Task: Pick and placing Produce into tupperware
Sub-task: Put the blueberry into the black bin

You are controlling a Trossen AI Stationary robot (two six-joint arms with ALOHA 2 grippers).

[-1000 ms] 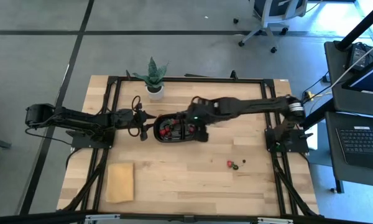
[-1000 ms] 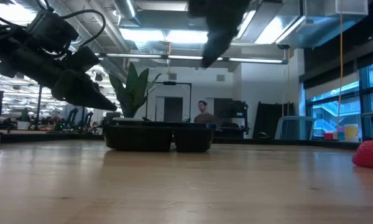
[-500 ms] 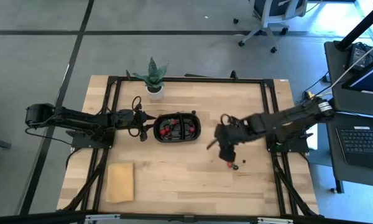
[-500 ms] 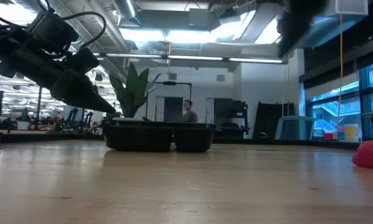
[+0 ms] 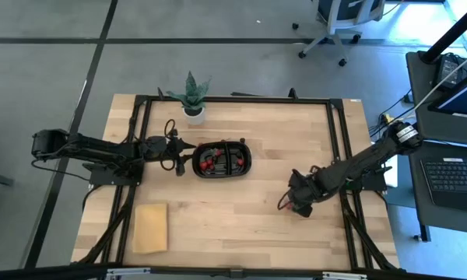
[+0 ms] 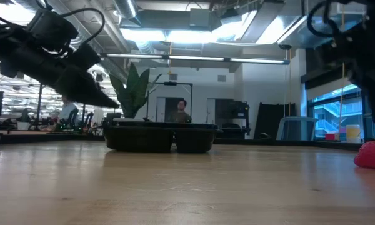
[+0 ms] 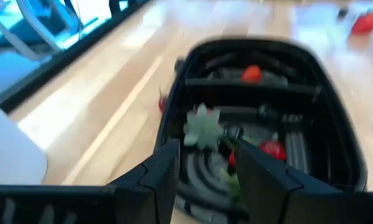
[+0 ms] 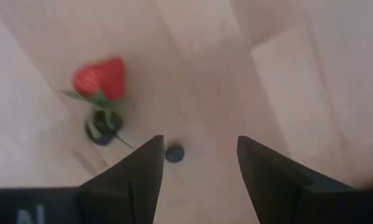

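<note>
Two dark arms reach over a pale wooden table (image 5: 233,225) on grey flooring; the tupperware (image 5: 222,159) sits near its middle, red produce (image 5: 207,164) inside. Low view: an office with a person beyond. Left pincer (image 7: 202,180), empty and parted, hovers just beside the tupperware. Right pincer (image 8: 199,165), wide, empty, hangs above a loose strawberry (image 8: 101,78).

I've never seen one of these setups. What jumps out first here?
A black tray with red berries sits mid-table, the left gripper at its end. The right gripper, open, hovers over a strawberry and small dark berries on the bare wood. A potted plant stands at the back edge.
</note>
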